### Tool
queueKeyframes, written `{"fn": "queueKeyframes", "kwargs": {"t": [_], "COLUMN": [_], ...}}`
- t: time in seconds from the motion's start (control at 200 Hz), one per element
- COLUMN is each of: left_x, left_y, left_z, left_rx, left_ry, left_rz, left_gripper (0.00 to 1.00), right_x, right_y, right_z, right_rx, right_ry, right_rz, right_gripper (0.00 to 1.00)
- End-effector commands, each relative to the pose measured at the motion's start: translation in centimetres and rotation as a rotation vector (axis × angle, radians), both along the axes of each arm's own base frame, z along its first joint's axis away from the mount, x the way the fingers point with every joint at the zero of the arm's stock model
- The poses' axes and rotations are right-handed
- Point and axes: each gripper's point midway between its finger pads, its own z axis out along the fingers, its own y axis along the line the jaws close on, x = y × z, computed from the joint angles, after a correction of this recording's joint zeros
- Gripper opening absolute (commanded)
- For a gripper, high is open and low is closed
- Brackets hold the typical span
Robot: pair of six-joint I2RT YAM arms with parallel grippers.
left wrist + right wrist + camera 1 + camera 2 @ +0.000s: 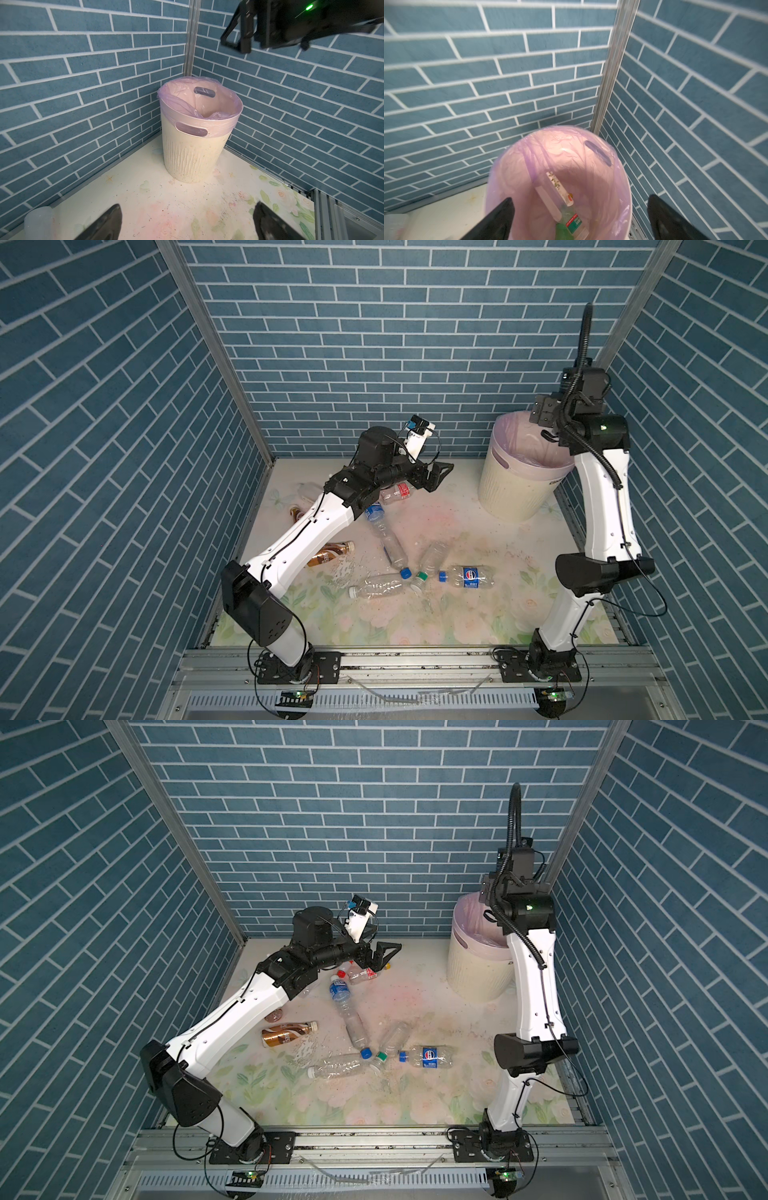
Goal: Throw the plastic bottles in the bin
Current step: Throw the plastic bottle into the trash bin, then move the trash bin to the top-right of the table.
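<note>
The cream ribbed bin (515, 493) (473, 977) (193, 153) with its lilac bag stands in the far right corner. My right gripper (544, 423) (579, 199) hangs open over its mouth, holding nothing. Inside the bin lie a green bottle (562, 231), a clear one with a red-green label (574, 223) and a white-labelled one (560, 189). My left gripper (440, 475) (188, 205) is open and empty, high over the floor and facing the bin. Several plastic bottles lie on the floor: blue-labelled (469, 576), clear (388, 543), red-labelled (397, 492), brown (330, 556).
Blue brick walls close in three sides, with a metal post (190, 37) in the corner behind the bin. An aluminium rail (415, 659) with both arm bases runs along the front. A cloudy white bottle (309, 489) lies beside the left arm.
</note>
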Motion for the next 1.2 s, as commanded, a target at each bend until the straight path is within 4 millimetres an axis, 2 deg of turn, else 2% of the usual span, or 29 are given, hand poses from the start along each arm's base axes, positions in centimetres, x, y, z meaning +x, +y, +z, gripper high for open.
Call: {"fn": "queueKeyframes", "kwargs": {"t": [0.0,0.08,0.145,0.385,0.49,0.6,0.665,0.695,0.745,0.82,0.985,1.095,1.195], "left_x": [0.3,0.7,1.0,1.1,1.4,1.7,1.8,1.8,1.8,1.7,1.9,1.9,2.0], "left_y": [-0.4,-0.2,0.1,0.9,1.8,2.9,3.3,3.4,3.5,3.5,3.5,3.4,3.6], "left_z": [-1.5,-2.2,-2.6,-4.2,-5.3,-6.2,-6.6,-6.7,-7.0,-7.3,-7.4,-7.5,-7.5], "left_rx": [0.014,0.030,0.044,0.084,0.123,0.167,0.180,0.182,0.189,0.193,0.192,0.197,0.201], "left_ry": [0.042,0.061,0.075,0.127,0.153,0.175,0.185,0.192,0.202,0.211,0.217,0.221,0.223], "left_rz": [0.000,0.026,0.053,0.097,0.142,0.199,0.213,0.216,0.218,0.217,0.218,0.219,0.224], "left_gripper": [0.99,0.99,0.99,0.99,0.99,0.99,0.99,0.99,0.99,0.99,0.99,0.99,0.99], "right_x": [-1.4,-1.4,-1.0,3.1,5.0,6.5,7.2,7.9,8.4,8.8,9.2,9.3,9.4], "right_y": [0.8,1.7,2.7,8.4,10.3,11.3,11.5,11.7,11.7,11.7,12.2,13.5,15.6], "right_z": [2.5,1.8,0.3,-10.5,-13.9,-16.4,-16.8,-18.3,-18.8,-19.4,-20.2,-20.0,-19.5], "right_rx": [0.052,0.059,0.066,0.087,0.091,0.092,0.081,0.070,0.050,0.030,0.037,0.050,0.055], "right_ry": [-0.074,-0.051,-0.010,0.292,0.369,0.431,0.438,0.462,0.469,0.478,0.488,0.474,0.444], "right_rz": [0.050,0.085,0.119,0.260,0.302,0.325,0.333,0.333,0.332,0.336,0.361,0.399,0.455], "right_gripper": [0.99,0.99,0.99,0.96,0.84,0.68,0.59,0.58,0.56,0.47,0.17,0.02,0.00]}}
